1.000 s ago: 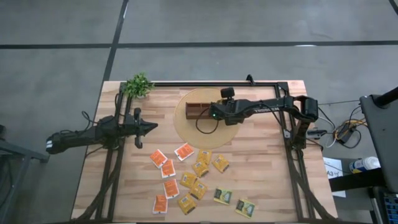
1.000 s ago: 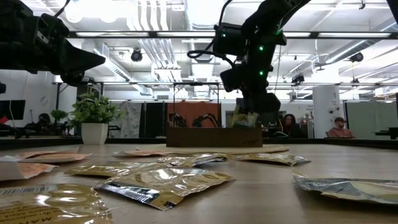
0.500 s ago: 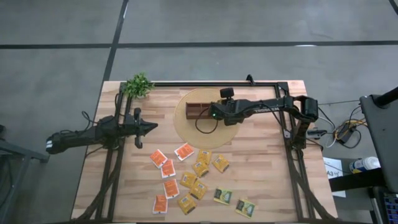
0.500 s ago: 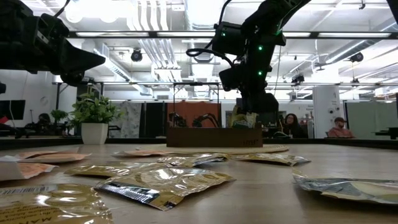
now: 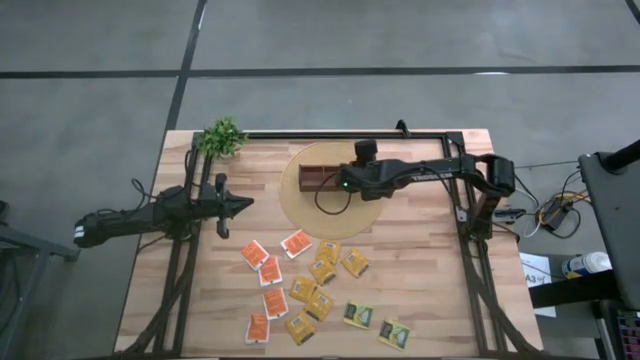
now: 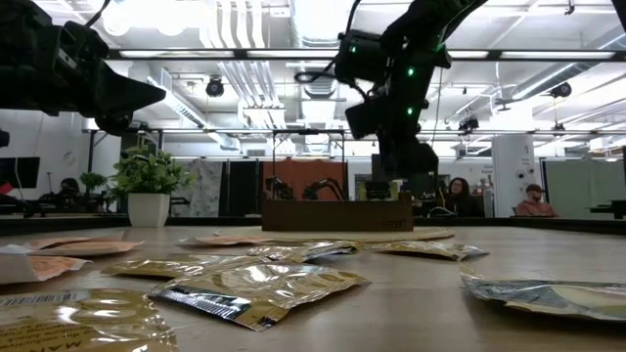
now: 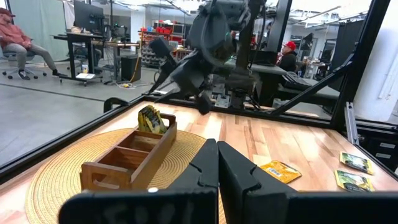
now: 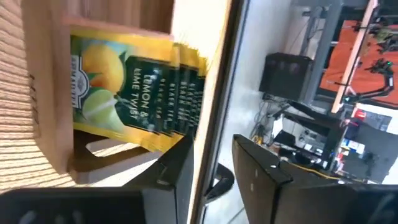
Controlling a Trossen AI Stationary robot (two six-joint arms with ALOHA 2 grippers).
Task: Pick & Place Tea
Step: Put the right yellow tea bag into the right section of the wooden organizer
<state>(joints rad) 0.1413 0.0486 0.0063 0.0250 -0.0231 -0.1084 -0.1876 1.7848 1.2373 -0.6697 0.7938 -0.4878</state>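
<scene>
While overhead hides it, right gripper (image 8: 211,165) hangs parted, apparently above yellow sachets (image 8: 134,90).

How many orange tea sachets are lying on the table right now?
5 orange sachets: three clustered left of the yellow ones, two below them nearer the front edge. More may hide in the wooden box.

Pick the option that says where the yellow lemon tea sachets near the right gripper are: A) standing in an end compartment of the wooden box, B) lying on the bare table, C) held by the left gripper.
A: the yellow sachets stand upright in the wooden box's end compartment.
</scene>
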